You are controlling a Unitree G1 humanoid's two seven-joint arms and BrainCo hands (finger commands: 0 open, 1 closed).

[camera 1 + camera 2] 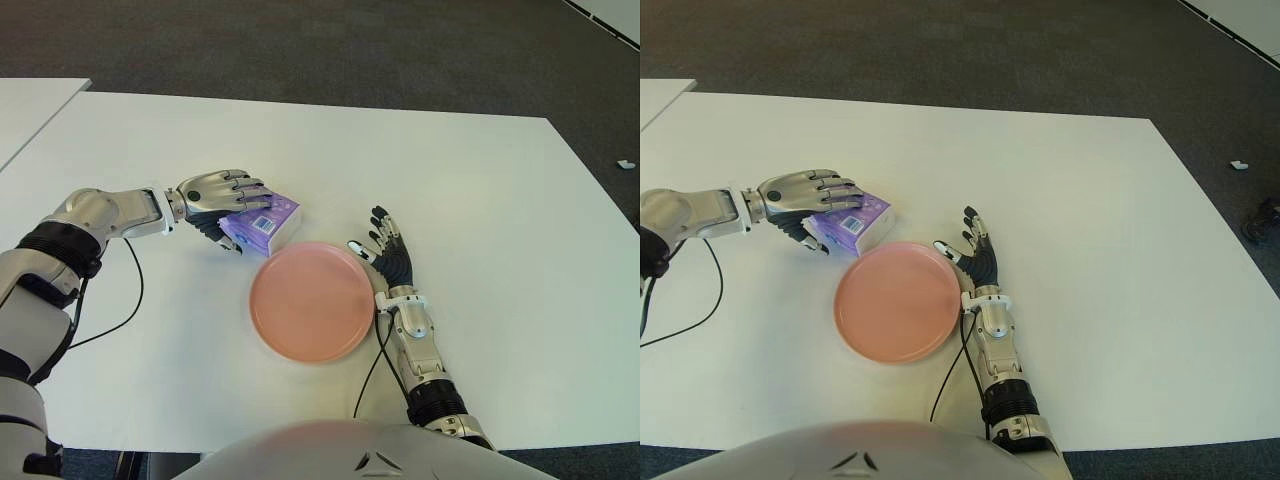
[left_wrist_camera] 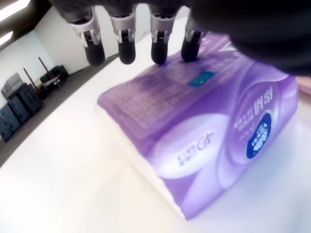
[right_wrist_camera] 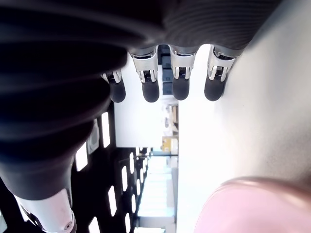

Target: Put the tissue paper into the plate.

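Starting at your left: the left hand lies over the purple plastic-wrapped pack of tissue paper, palm down. In the left wrist view its fingertips sit on or just above the pack's top face, and the thumb appears to come in along the near side. You may treat this as a grasp being formed; whether the fingers are pressing firmly cannot be confirmed, and the pack looks seated on the white table, not lifted.

Next, the round pink plate stands just beside the pack, toward the robot, its far rim close to the pack's near corner. The plate holds nothing.

To the right of the plate, the right hand shows just beside the rim, fingers spread and extended, holding nothing; the right wrist view confirms straight fingers.

Assessment: the reach is complete and the grip is at best beginning. Lifting, the short carry toward the plate, and release all remain outstanding. The task's thing is not yet in the plate.
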